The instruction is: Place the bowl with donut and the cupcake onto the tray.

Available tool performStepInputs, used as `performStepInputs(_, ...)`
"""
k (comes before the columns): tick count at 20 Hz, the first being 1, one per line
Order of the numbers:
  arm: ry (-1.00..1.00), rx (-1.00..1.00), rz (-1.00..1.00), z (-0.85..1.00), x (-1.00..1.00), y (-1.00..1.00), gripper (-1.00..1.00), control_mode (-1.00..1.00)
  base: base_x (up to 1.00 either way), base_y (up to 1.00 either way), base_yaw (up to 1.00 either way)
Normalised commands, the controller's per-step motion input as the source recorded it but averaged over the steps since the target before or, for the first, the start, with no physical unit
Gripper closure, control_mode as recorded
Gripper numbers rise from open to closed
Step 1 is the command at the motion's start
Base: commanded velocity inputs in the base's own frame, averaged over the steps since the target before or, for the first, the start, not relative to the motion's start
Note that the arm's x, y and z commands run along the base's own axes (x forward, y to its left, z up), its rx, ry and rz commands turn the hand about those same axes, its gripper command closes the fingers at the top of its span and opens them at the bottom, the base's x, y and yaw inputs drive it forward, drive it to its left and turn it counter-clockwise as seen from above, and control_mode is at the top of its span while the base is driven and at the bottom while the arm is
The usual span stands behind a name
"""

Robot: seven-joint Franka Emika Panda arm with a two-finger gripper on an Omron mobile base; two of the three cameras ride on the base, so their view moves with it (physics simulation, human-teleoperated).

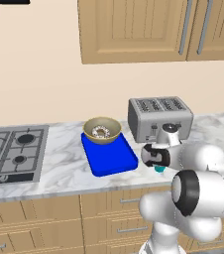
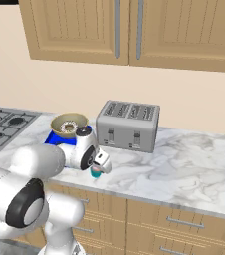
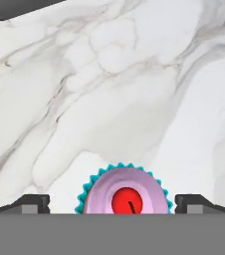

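On the marble countertop, a gas stovetop sits at the left end and a silver four-slot toaster stands against the wall toward the right. Between them lies the blue tray, flat on the marble. The tan bowl rests on the tray's far end, and the iced donut lies inside it. In the right base view the same bowl with its donut stands just left of the toaster, with the tray partly hidden behind the arm. The cupcake, teal-wrapped with pink frosting and a red top, stands on bare marble just off the tray's near right corner, apart from it. The gripper hangs directly over the cupcake, its two fingertips spread wide on either side of it with clear gaps, grasping nothing. From the left base view only a sliver of the cupcake's teal wrapper peeks out below the hand.
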Motion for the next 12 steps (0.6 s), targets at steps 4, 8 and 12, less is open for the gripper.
performStepInputs(4,0.00,0.04,-0.11,-0.31,0.02,0.00,1.00,-1.00,0.00,0.00,0.00)
performStepInputs(8,0.00,0.01,-0.11,-0.30,-0.15,0.12,1.00,-1.00,0.00,0.00,0.00)
performStepInputs(12,-0.03,0.01,-0.10,0.00,-0.11,0.00,1.00,-1.00,0.00,0.00,0.00)
